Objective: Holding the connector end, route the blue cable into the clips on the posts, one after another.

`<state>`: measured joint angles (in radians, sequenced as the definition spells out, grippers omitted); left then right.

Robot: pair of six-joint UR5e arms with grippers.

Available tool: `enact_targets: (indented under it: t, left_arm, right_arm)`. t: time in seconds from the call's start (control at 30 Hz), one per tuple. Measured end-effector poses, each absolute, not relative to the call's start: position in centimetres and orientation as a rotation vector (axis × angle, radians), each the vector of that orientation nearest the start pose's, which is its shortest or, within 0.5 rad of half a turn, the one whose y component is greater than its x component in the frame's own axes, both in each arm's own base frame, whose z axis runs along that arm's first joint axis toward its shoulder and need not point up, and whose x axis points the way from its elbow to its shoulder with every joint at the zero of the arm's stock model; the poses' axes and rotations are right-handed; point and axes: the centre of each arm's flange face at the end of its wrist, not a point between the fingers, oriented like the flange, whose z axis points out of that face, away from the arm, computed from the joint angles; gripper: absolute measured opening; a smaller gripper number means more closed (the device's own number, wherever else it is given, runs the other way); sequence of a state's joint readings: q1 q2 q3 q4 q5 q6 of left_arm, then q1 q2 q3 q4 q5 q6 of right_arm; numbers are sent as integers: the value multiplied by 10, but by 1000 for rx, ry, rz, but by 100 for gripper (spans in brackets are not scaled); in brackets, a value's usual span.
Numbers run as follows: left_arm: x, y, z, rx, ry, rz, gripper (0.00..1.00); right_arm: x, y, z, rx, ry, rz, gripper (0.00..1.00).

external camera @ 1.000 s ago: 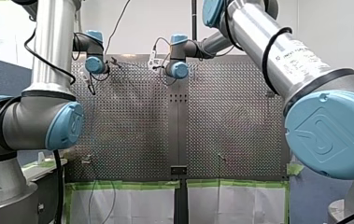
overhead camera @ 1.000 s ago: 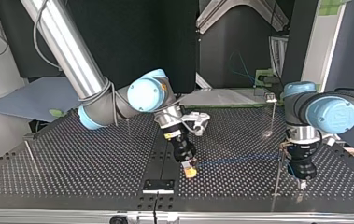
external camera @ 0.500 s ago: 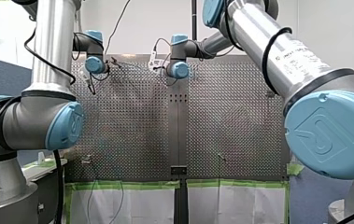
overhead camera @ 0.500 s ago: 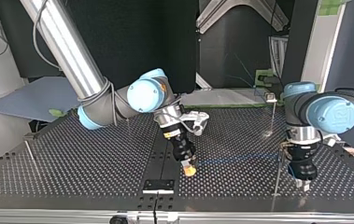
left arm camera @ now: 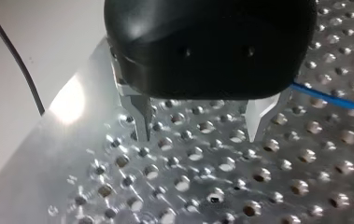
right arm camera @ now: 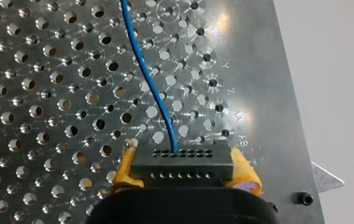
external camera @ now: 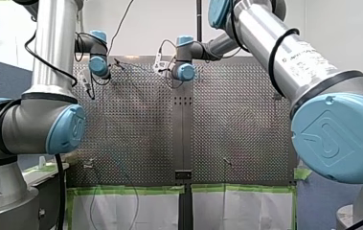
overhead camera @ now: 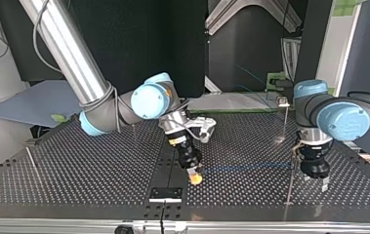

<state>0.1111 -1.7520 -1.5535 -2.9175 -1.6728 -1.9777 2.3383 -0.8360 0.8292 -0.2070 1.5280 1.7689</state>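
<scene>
Connector, a black rectangular block [right arm camera: 180, 172], sits clamped between yellow pads [right arm camera: 124, 169] of my right gripper [right arm camera: 184, 163]; its thin blue cable [right arm camera: 143, 65] runs across the perforated metal table [right arm camera: 34, 84]. My left gripper [left arm camera: 199, 133] stands wide open, empty.

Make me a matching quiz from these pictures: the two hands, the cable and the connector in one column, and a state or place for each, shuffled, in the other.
1 left hand
2 right hand
3 blue cable
4 connector

A runs from the connector, over the perforated table
B open, holding nothing
C gripped between yellow pads
D shut on the connector

Pairs: 1-B, 2-D, 3-A, 4-C.
</scene>
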Motion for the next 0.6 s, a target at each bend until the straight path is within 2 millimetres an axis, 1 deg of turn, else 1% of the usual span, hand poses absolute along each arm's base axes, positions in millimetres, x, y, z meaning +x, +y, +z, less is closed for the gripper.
enact_targets:
  t: [0.3,0.4,0.53,0.6]
  left_arm:
    - [568,-72,414,-469,1533,-189,100]
    - [561,-73,406,-482,1572,-185,100]
    - [547,-75,391,-500,1638,-181,100]
    - [539,-76,388,-506,1660,-179,100]
  right_arm:
    - [651,-477,402,-2056,1063,-2725,0]
    - [650,-476,400,-2063,1068,-2715,0]
    - [650,-476,398,-2070,1072,-2705,0]
    - [650,-476,397,-2072,1073,-2704,0]
